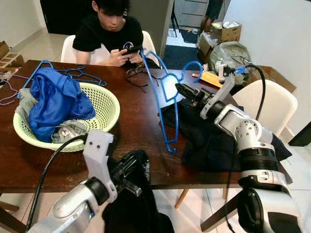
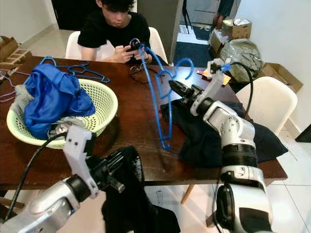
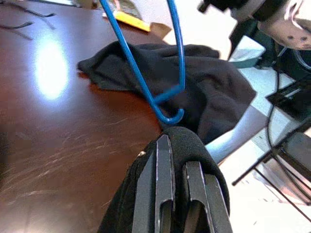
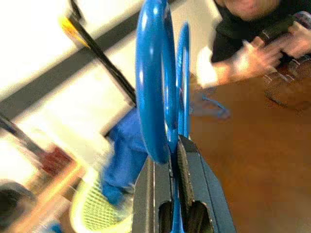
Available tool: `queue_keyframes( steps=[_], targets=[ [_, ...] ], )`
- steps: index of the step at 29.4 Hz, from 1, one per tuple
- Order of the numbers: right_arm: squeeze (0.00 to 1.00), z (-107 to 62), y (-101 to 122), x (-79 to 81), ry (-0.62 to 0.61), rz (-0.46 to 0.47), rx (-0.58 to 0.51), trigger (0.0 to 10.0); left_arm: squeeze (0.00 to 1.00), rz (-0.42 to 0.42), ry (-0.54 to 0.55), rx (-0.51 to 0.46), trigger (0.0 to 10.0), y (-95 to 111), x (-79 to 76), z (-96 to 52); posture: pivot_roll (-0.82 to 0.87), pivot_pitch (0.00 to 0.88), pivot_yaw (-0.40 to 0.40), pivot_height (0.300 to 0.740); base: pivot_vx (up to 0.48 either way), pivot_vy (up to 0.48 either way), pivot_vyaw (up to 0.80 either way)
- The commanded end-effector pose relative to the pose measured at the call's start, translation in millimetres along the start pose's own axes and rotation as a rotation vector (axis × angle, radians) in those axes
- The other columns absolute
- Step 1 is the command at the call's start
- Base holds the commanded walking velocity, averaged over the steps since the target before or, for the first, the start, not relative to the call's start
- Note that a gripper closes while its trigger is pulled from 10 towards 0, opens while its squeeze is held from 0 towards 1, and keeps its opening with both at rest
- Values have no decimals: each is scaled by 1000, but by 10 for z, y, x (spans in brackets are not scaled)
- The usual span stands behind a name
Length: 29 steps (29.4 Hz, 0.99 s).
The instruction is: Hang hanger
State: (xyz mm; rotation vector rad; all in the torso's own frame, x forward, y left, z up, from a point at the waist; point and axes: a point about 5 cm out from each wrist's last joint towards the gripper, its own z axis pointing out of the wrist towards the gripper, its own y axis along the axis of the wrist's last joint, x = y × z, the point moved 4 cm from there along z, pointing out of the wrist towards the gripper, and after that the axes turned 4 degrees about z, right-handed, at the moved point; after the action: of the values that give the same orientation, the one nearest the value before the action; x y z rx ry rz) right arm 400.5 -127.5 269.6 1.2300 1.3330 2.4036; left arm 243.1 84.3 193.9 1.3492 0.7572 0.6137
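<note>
The right gripper (image 1: 181, 89) clamps the blue hanger (image 1: 163, 104) upright above the table (image 1: 136, 131), freeing its shoulders. The left gripper (image 1: 127, 167) pinches the black garment (image 1: 136, 204) at the table's near edge, apparently ready for threading.

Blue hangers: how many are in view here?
2. One hanger is above the table, held by the right gripper; another lies flat behind the basket. More may be hidden under the clothes.

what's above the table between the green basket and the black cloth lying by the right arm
The blue hanger, held upright by the right gripper, its lower corner above the bare brown table. The left eye view shows it.
</note>
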Motion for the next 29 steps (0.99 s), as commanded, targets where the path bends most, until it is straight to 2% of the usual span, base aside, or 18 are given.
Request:
queue_keyframes(
  steps=[1,3,5,6,7,8,13,15,18,20,22,23,28,29],
  targets=[
    [0,-17,81,53,32,13,-31,0,0,-17,-39,-14,10000,29,-62,24,161,30,-84,735,-247,0,0],
    [0,-56,261,37,20,13,-122,0,0,-50,-142,-35,10000,99,-194,105,153,31,-79,735,-253,0,0],
    [0,-75,321,15,4,10,-154,0,0,-57,-181,-38,10000,118,-242,128,153,31,-79,735,-259,0,0],
    [0,-156,466,-150,-97,15,-236,0,0,-40,-266,-28,10000,118,-363,177,148,30,-75,735,-300,0,0],
    [0,-156,466,-150,-97,15,-236,0,0,-40,-266,-28,10000,118,-363,177,148,30,-75,735,-300,0,0],
    [0,-230,543,-274,-174,16,-281,0,0,-16,-298,-7,10000,74,-416,197,143,30,-70,735,-300,0,0],
    [0,-291,574,-341,-223,15,-296,0,0,-9,-307,16,10000,25,-431,198,140,29,-66,735,-302,0,0],
    [0,-404,596,-474,-315,-26,-299,0,0,-3,-297,44,10000,-58,-405,201,138,32,-63,735,-304,0,-753],
    [0,-404,596,-474,-315,-26,-299,0,0,-3,-297,44,10000,-58,-405,201,138,32,-63,735,-304,0,-756],
    [0,-452,581,-542,-372,-64,-287,0,0,-1,-288,54,10000,-80,-386,208,137,33,-61,735,-308,0,-750],
    [0,-452,581,-542,-372,-64,-287,0,0,-1,-288,54,10000,-80,-386,208,137,33,-61,735,-311,0,-750],
    [0,-509,564,-641,-459,-124,-269,0,0,1,-278,62,10000,-91,-366,216,137,34,-59,735,-307,0,-750],
    [0,-549,550,-720,-527,-185,-250,0,0,4,-270,64,10000,-96,-344,223,137,34,-57,735,-307,0,-753],
    [0,-576,512,-786,-583,-241,-216,0,0,14,-252,63,10000,-100,-303,232,133,34,-56,735,-300,0,-756]
  ],
)
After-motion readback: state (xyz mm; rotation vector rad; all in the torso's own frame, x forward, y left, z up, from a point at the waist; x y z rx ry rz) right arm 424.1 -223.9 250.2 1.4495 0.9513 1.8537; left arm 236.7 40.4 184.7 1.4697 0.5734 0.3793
